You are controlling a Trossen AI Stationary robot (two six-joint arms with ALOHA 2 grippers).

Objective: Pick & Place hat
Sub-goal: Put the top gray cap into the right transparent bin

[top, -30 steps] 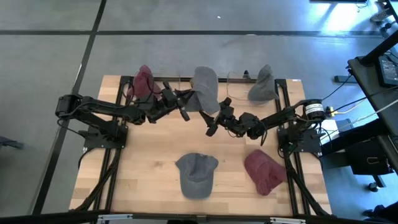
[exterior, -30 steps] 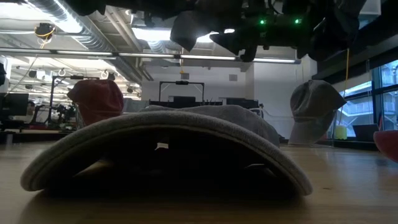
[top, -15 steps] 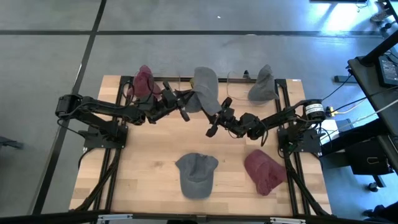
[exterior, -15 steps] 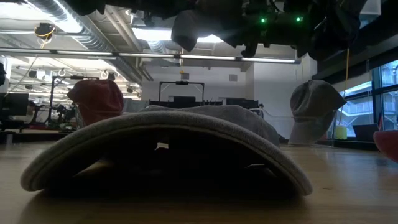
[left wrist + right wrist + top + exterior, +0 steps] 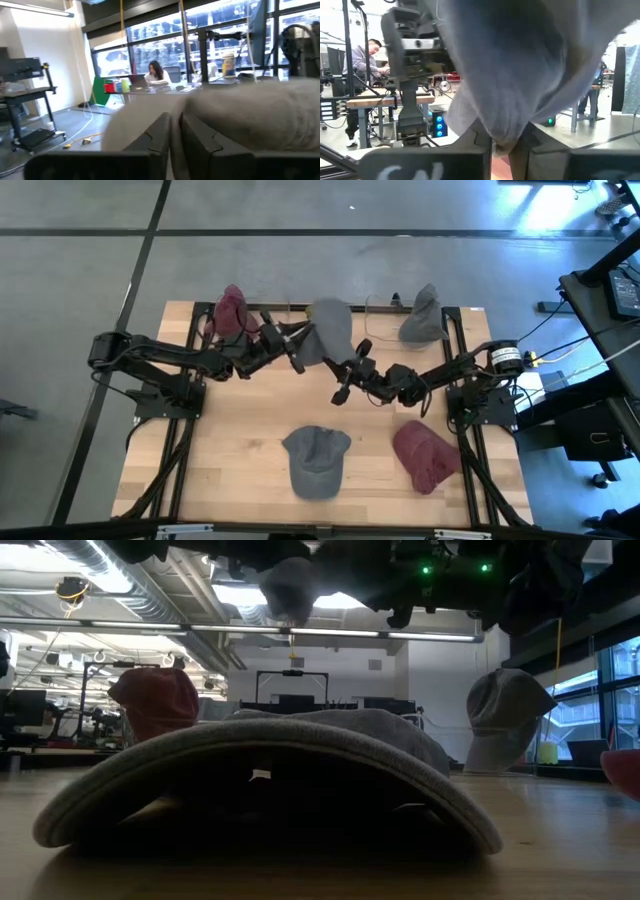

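Observation:
A grey hat hangs in the air over the table's far middle, between my two grippers. It also shows at the top of the low view. My left gripper is at the hat's left side, and its fingers stand almost together against the cloth. My right gripper comes in from the right, shut on the hat's low edge. My left gripper has the grey hat's left side at its fingertips, coming level from the table's left. The cloth lies over and beyond the fingers and hides how much is between them. The hat is clear of the table. My right gripper pinches the hat's lowest hanging fold between its two fingers, coming from the table's right and slightly below. The rest of the hat bulges above and beyond the fingers, clear of the table.
A maroon hat stands at the far left and another grey hat at the far right. A grey cap lies near the front middle, filling the low view. A maroon cap lies front right. People sit at desks beyond the table.
My right gripper has shut on the hat's hanging lower edge. The hat has bunched up shorter and shifted a little toward the left gripper. It stays clear of the table.

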